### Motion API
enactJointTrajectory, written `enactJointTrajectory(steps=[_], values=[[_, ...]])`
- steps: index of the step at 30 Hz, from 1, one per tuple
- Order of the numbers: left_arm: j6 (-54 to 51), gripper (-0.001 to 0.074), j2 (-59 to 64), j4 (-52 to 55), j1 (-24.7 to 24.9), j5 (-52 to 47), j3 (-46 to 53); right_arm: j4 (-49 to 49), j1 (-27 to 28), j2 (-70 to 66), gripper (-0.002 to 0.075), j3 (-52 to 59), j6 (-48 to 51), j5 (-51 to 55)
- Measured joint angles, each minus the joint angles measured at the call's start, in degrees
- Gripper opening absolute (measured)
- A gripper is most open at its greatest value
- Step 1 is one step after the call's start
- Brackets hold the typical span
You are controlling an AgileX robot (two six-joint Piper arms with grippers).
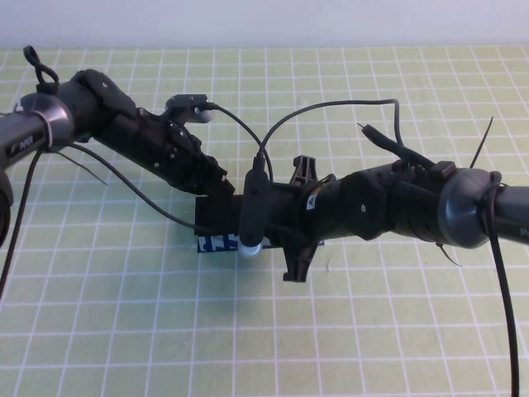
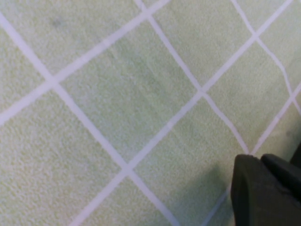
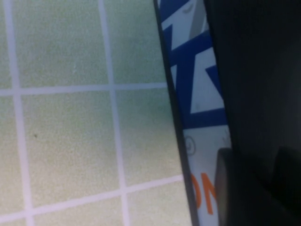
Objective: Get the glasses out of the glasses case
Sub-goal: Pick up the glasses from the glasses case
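Observation:
The glasses case [image 1: 215, 242] lies at the middle of the table, mostly covered by both arms; only part of its black top and a strip of its blue and white printed side show. The right wrist view shows that side [image 3: 197, 99] close up with blue shapes and orange letters, and black surface beside it. My left gripper [image 1: 216, 188] reaches in from the left to the case's far end; its dark tip [image 2: 268, 193] shows over the mat. My right gripper [image 1: 272, 224] comes from the right and sits over the case, its dark body [image 3: 254, 188] against the case. The glasses are hidden.
A green mat with a white grid [image 1: 124, 314] covers the table. Cables [image 1: 331, 107] loop over the arms above the case. The right arm's wrist camera [image 1: 252, 211] hangs in front of the case.

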State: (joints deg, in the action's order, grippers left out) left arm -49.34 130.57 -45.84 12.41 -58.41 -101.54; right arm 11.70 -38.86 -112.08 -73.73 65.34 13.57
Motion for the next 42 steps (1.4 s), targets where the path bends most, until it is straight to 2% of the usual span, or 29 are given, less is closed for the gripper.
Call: enactJointTrajectory(steps=[7, 16, 22, 25, 29, 36, 42], values=[[-0.8, -0.0004, 0.0, -0.1, 0.0, 0.0, -0.1, -0.2, 0.0, 0.5, 0.0036, 0.0, 0.1, -0.1], [-1.5, -0.0004, -2.5, 0.2, -0.7, -3.4, -1.7, 0.0, 0.0, 4.5, -0.0001, 0.0, -2.6, -0.5], [-2.3, -0.0004, -12.8, 0.3, -3.3, -7.8, -2.1, 0.2, 0.0, 5.1, -0.0007, 0.0, -3.1, -0.5], [-4.3, -0.0004, -18.0, -0.3, -4.7, -8.0, 1.8, 0.6, 0.0, 5.1, -0.0007, 0.0, -3.9, -1.0], [-13.6, -0.0004, -23.1, -3.9, -7.1, -6.5, 11.9, 1.0, 0.1, 5.1, -0.0007, 0.0, -4.4, -1.7], [-37.2, -0.0004, -22.2, -19.6, -9.2, -2.8, 29.6, 2.2, 0.7, 5.1, -0.0007, 0.0, -4.7, -2.1], [-44.8, -0.0004, -17.2, -27.2, -9.2, -0.5, 32.4, 2.9, 0.7, 5.1, -0.0008, 0.0, -4.7, -2.1]])
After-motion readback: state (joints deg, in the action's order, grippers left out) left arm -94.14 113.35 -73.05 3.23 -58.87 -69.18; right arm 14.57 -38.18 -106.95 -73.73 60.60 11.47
